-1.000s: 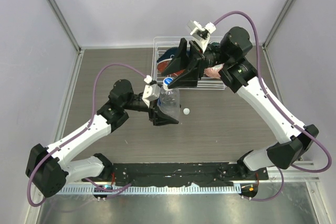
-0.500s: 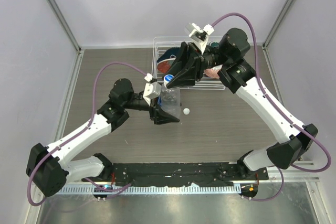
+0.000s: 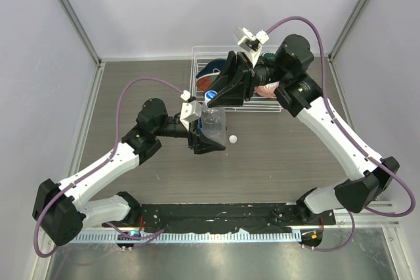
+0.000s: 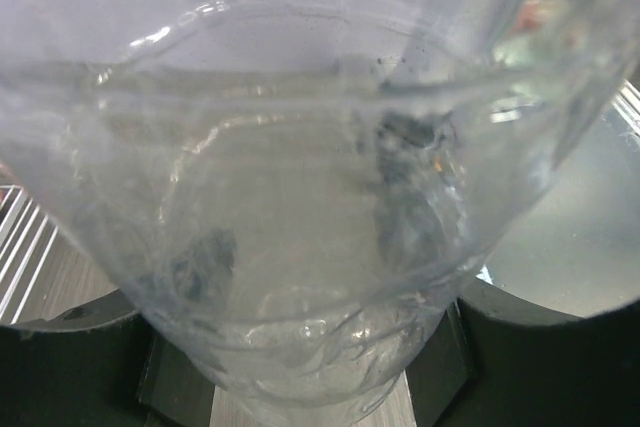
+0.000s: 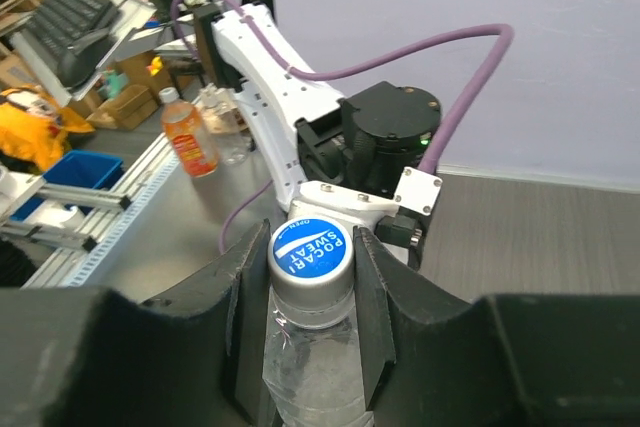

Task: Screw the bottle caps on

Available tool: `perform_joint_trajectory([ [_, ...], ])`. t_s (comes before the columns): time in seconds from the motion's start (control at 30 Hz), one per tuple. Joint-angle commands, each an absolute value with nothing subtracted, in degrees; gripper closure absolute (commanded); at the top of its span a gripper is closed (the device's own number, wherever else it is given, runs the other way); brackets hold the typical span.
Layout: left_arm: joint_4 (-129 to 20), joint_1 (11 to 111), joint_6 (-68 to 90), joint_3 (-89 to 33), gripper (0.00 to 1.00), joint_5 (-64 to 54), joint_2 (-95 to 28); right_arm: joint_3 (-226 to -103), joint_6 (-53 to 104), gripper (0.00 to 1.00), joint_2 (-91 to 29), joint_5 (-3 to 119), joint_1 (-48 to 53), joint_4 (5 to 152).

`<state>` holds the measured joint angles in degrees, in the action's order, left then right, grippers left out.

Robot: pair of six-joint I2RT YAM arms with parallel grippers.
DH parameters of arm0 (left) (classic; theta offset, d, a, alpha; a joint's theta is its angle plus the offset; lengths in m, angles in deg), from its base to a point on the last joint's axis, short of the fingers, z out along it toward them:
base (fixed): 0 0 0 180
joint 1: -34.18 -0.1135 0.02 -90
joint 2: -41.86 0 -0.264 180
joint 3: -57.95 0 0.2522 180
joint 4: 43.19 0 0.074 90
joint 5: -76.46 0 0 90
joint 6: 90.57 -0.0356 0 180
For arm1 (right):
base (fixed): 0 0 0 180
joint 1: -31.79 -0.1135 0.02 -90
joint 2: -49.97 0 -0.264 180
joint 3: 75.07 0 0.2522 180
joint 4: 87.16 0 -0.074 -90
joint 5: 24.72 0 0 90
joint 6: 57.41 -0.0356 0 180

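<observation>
A plain clear bottle is held upright above the table, with my left gripper shut around its lower body. It fills the left wrist view, with the dark fingers at either side of it. A blue-topped cap sits on its neck. My right gripper comes in level from the side and is shut on that cap, one finger pressed on each side. A second small white cap lies loose on the table just right of the bottle.
A white wire basket stands at the back of the table, holding blue and red items and partly covered by the right arm. Grey walls close in the left, back and right sides.
My right gripper has closed on the cap. The left gripper and the bottle have stayed almost still. The loose white cap has not moved.
</observation>
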<state>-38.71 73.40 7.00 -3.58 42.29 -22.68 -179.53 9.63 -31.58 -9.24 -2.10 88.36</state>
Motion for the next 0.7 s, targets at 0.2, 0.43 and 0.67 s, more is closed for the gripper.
perform_joint_trajectory([
  [0.2, -37.4, 72.5, 6.5, -4.5, 1.00, 29.1, -20.5, -185.6, 29.9, 0.99, -29.7, 23.9, -4.2, 55.2],
  [0.43, -35.2, 72.4, 5.8, -2.3, 1.00, 20.7, -19.1, -184.1, 30.7, 0.99, -28.5, 50.9, -13.7, 52.6],
  [0.67, -32.3, 72.4, 5.8, -0.5, 1.00, 15.1, -18.3, -185.3, 26.6, 0.99, -31.7, 78.1, -23.8, 51.2],
])
